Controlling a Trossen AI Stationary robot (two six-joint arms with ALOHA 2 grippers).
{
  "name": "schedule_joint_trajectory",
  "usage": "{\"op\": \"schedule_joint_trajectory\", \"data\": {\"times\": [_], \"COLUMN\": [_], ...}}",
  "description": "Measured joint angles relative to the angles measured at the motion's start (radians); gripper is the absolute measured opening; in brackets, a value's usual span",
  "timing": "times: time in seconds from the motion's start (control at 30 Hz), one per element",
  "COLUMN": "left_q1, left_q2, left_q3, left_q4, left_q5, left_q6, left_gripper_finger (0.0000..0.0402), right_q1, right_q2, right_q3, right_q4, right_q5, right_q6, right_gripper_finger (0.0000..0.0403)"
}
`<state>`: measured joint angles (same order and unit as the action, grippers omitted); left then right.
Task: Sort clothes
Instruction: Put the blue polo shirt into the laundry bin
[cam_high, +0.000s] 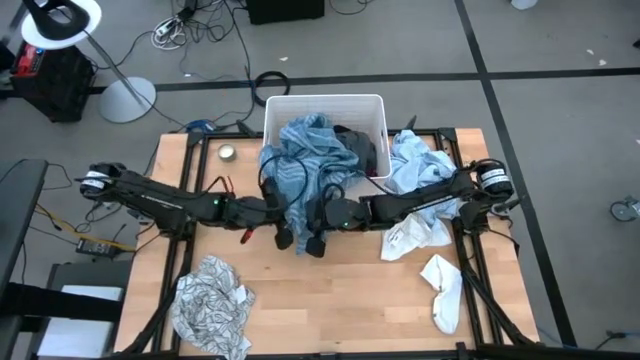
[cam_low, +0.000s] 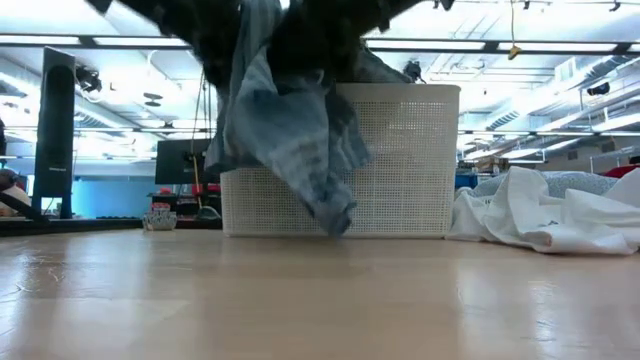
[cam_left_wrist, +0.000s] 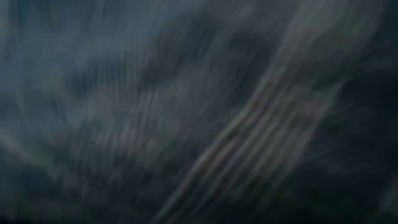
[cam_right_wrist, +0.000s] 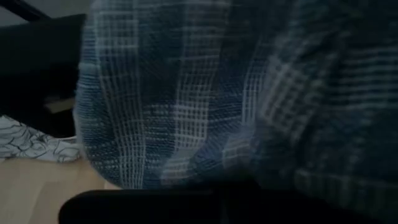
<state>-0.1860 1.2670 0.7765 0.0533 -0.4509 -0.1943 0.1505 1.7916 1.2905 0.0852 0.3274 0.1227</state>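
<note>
both arms reach in from the table's (cam_high: 350, 300) sides and meet near its middle, just in front of the white tub (cam_high: 375, 105), where a blue checked shirt (cam_high: 305, 165) hangs between them; seen from above the shirt spills from the tub's front edge down between both wrists, and in the low view it (cam_low: 285, 130) dangles off the arms with its lowest tip near the tabletop, in front of the tub (cam_low: 400, 160). the left gripper (cam_high: 283, 228) sits at the shirt's left side and the right gripper (cam_high: 318, 235) at its right, the two close together; i cannot tell how far either pair of jaws is open. the left wrist view is filled with blurred blue cloth (cam_left_wrist: 199, 112) pressed close, and the right wrist view shows the same checked weave (cam_right_wrist: 217, 106) right before the lens, with a patterned top (cam_right_wrist: 28, 146) on the wood beyond. more dark clothes (cam_high: 362, 148) lie inside the tub. a light-blue shirt (cam_high: 420, 160) lies just right of the tub, a white garment (cam_high: 415, 238) in front of it under the right arm, a white sock (cam_high: 443, 290) nearer the front right, and the white-grey patterned top (cam_high: 210, 305) at the front left. a small round tin (cam_high: 227, 152) sits left of the tub
</note>
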Motion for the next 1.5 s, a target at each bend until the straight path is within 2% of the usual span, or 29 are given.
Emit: {"op": "schedule_joint_trajectory", "data": {"times": [0.13,0.33,0.57,0.67,0.97,1.23,1.33,1.5], "left_q1": [-0.004,0.017,0.124,0.190,0.428,0.597,0.623,0.624], "left_q2": [-0.008,-0.020,-0.020,-0.019,-0.017,-0.017,-0.017,-0.017], "left_q3": [0.122,0.307,0.468,0.519,0.545,0.545,0.545,0.545], "left_q4": [-0.154,-0.329,-0.335,-0.333,-0.260,-0.082,-0.135,-0.317], "left_q5": [-0.032,-0.098,-0.102,-0.091,-0.003,0.169,0.201,0.226], "left_q6": [0.047,0.162,0.325,0.372,0.424,0.426,0.408,0.389], "left_gripper_finger": [0.0000,0.0000,0.0000,0.0000,0.0000,0.0000,0.0000,0.0000], "right_q1": [-0.001,-0.015,-0.124,-0.191,-0.405,-0.587,-0.622,-0.639], "right_q2": [-0.045,-0.159,-0.273,-0.292,-0.289,-0.294,-0.294,-0.294], "right_q3": [0.036,0.070,0.132,0.179,0.229,0.229,0.230,0.230], "right_q4": [-0.054,-0.128,-0.144,-0.161,-0.222,-0.129,-0.203,-0.473], "right_q5": [0.007,0.087,0.092,0.040,-0.017,-0.219,-0.282,-0.296], "right_q6": [-0.026,-0.102,-0.162,-0.171,-0.187,-0.120,-0.096,-0.090], "right_gripper_finger": [0.0000,0.0000,0.0000,0.0000,0.0000,0.0000,0.0000,0.0000]}}
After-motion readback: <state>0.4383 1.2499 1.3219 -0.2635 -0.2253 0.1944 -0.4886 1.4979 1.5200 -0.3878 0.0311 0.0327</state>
